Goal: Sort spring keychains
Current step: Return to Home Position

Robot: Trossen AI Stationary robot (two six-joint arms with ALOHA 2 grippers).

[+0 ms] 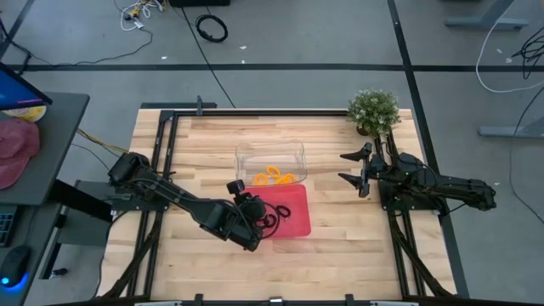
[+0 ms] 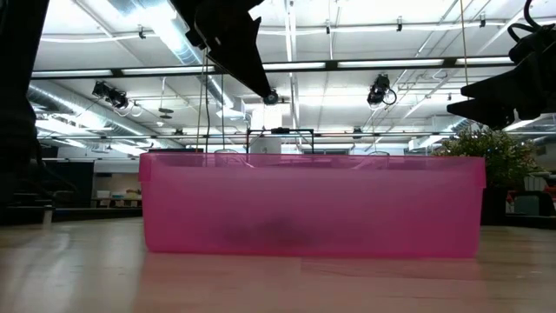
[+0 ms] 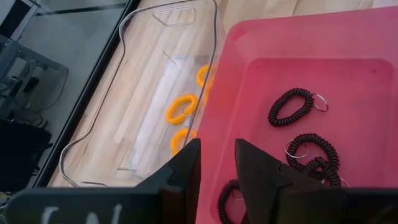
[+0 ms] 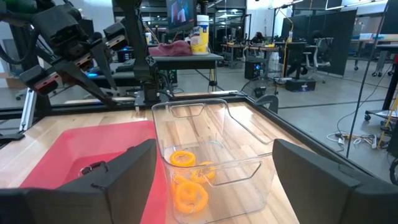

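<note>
A light wooden surface [image 1: 340, 246] is lying inside a black frame on a grey floor. A small potted plant [image 1: 374, 110] is standing at the surface's upper right corner in the high view. Past that same edge, a black cable coil [image 1: 212, 28] is resting on the floor, and a white cable [image 1: 501, 64] is trailing farther right. On a dark side desk [image 1: 64, 127] at the left, a red cap [image 1: 15, 149] is sitting just beside a blue-lit screen [image 1: 17, 89].

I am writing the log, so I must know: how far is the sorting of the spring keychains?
Done: the orange coiled keychains lie in the clear plastic bin, the black coiled keychains in the red plastic tray; none shows loose on the wooden table. In hand: nothing; the left gripper hangs open over the tray's edge, the right gripper open beside the bin. Left: likely only parking the arms.
</note>
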